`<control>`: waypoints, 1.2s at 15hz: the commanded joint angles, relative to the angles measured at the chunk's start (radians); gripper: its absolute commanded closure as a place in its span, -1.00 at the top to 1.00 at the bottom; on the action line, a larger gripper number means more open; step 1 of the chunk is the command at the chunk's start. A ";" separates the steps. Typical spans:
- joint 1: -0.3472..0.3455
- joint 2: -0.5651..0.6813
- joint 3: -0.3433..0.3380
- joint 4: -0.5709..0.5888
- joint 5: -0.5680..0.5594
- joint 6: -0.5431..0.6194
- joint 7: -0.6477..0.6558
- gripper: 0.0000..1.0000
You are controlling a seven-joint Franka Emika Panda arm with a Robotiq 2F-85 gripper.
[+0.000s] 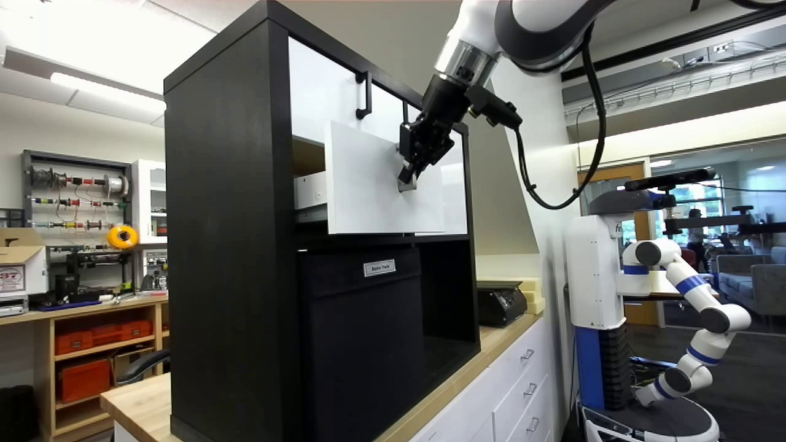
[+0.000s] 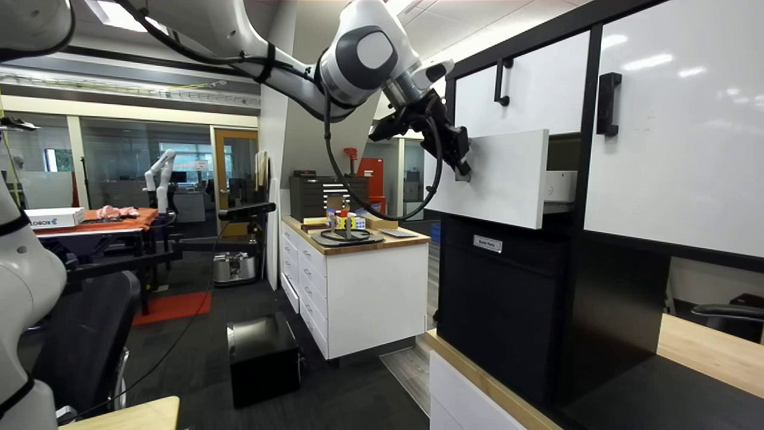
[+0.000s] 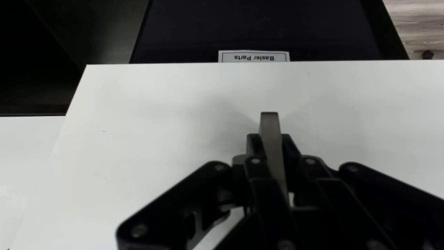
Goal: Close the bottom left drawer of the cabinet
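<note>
A: Where's the drawer [image 1: 368, 190]?
B: Left column of the cabinet [image 1: 227, 245]; its front stands out from the cabinet's face in both exterior views; not pushed in yet.
A: And the gripper [image 3: 271, 139]?
B: Clamped on the drawer's grey handle [image 3: 274, 154]; a finger each side, per wrist view.
A: How'll it move?
B: Judging by looks, stiff flat front, shouldn't flex; middling weight maybe, load hidden; probably slides freely, so one steady push ought to do; surface seems smooth, so a fingertip alone could skid; not fragile, though a slam may rattle it.
A: Best hold?
B: Handle's good, looks about mid-front; push straight into the cabinet; if the grip's dropped, press flat beside the handle; shoving at a corner could skew it and bind.
</note>
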 commanded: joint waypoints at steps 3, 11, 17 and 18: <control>0.031 0.162 -0.009 0.192 -0.055 0.009 0.006 -0.89; 0.080 0.339 -0.053 0.399 -0.088 0.003 0.008 -0.90; 0.119 0.326 -0.078 0.429 -0.122 -0.181 0.032 -0.06; 0.129 0.317 -0.075 0.433 -0.122 -0.243 0.030 0.06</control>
